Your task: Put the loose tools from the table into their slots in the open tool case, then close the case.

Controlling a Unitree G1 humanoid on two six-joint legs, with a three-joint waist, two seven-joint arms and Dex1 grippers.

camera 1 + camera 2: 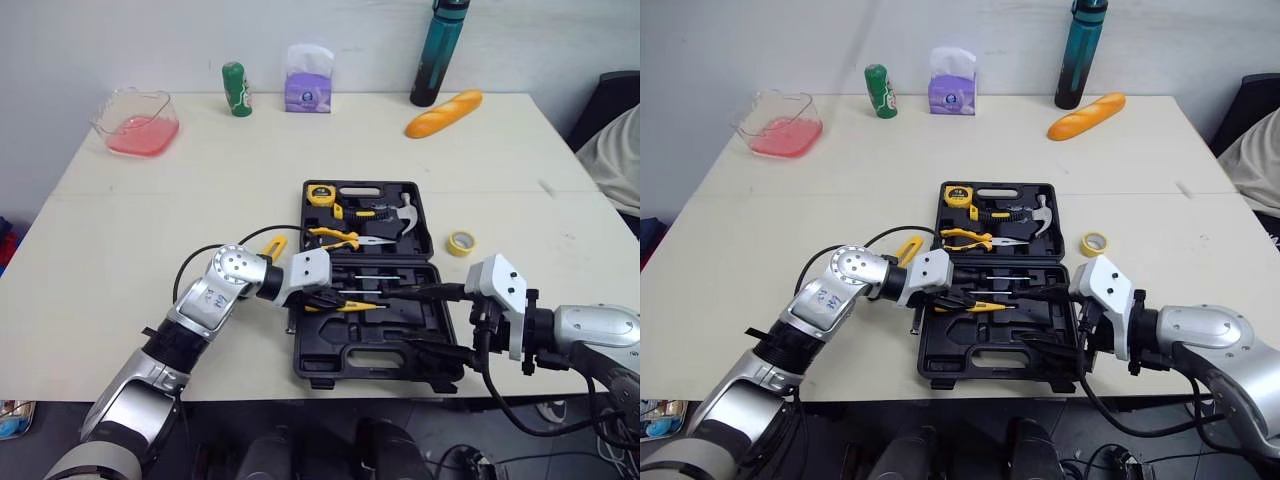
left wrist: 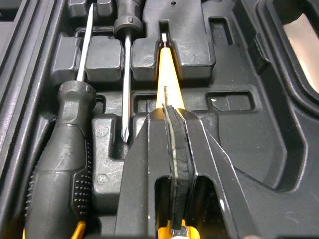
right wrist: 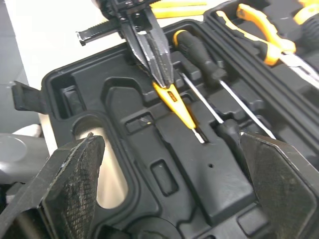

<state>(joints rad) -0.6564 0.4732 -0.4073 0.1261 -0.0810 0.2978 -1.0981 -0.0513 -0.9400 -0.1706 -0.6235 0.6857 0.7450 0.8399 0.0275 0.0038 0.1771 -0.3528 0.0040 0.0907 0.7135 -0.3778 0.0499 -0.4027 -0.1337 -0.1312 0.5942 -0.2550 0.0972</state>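
Far half of the case (image 1: 312, 340) looks filled. Left gripper (image 1: 332, 299) pinches a yellow tool (image 3: 180, 108) over its slot in the near half. Right gripper (image 1: 436, 322) gapes wide at the case's 4 o'clock. Tape (image 1: 460, 243) at 3 o'clock, and perhaps a yellow piece (image 1: 272, 247) at 9, lie out on the table. The lid is not yet shut.

Bright, even light on the pale table (image 1: 150, 220), soft short shadows, dull glints on the tool case (image 2: 259, 164).
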